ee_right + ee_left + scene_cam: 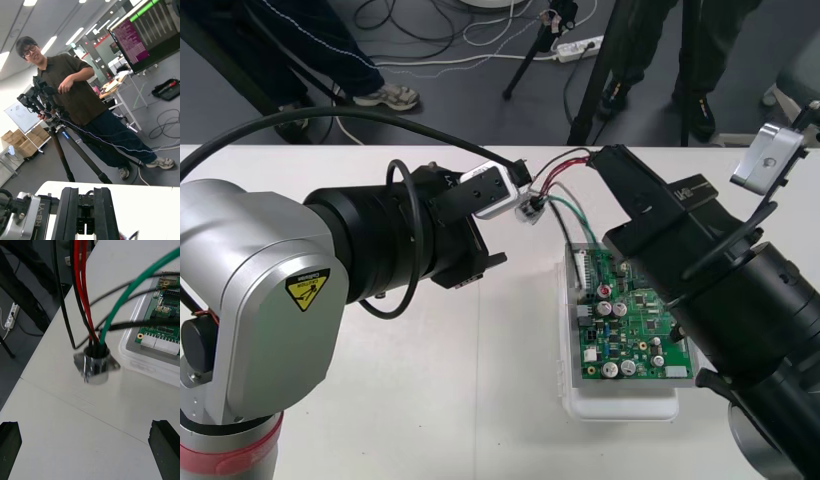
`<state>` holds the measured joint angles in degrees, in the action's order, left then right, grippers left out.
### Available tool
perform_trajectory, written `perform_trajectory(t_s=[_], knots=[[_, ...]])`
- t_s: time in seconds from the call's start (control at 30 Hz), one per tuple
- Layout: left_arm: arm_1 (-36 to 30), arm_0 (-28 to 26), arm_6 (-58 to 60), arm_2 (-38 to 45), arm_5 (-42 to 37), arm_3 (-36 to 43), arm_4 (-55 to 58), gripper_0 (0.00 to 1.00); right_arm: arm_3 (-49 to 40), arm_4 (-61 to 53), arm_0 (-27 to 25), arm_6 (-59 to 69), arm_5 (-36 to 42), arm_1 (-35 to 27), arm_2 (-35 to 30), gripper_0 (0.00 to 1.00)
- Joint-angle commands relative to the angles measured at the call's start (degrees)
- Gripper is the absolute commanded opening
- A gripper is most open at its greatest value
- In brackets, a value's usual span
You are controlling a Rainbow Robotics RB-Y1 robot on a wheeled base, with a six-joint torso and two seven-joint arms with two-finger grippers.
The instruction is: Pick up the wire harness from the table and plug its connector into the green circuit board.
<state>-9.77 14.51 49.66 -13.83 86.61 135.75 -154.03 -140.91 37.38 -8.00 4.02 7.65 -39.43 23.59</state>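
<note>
Right claw [598, 158] reaches past board [630, 325], pinching harness [95, 365]; left claw [87, 424] spread.

I find the green circuit board [630, 325] on its white plastic base [620, 405], right of middle on the plain light table [480, 400]. The round metal socket [95, 365] of the thin-wired harness [82, 285] is near the base's far left corner, ahead of the left gripper [90, 450]; its wires run to the right gripper [86, 210], behind the board
</note>
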Motion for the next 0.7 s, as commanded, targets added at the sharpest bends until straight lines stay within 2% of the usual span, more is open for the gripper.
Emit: perform_trajectory(t_s=[0.03,0.23,0.33,0.47,0.7], knots=[[-4.03,-0.71,-0.88,1.62,-3.73,0.75,1.28,1.00,0.46,0.59,-1.41,0.90,-8.88,-3.63,-7.77,0.00],[-10.18,-0.71,-0.88,3.20,-5.40,1.01,6.90,1.00,8.02,0.15,-2.99,1.78,-27.51,-3.81,-17.08,0.00],[-13.43,-0.71,-0.97,4.60,-6.28,1.10,11.65,1.00,10.40,0.06,-3.52,2.13,-33.14,-3.90,-19.90,0.00],[-17.65,-0.71,-0.97,6.10,-7.60,1.10,18.24,1.00,11.71,0.06,-3.87,2.48,-37.00,-4.34,-22.09,0.00],[-25.65,-0.71,-0.71,8.30,-10.58,1.10,30.11,1.00,11.80,0.06,-4.13,3.27,-39.38,-6.71,-23.76,0.00]])
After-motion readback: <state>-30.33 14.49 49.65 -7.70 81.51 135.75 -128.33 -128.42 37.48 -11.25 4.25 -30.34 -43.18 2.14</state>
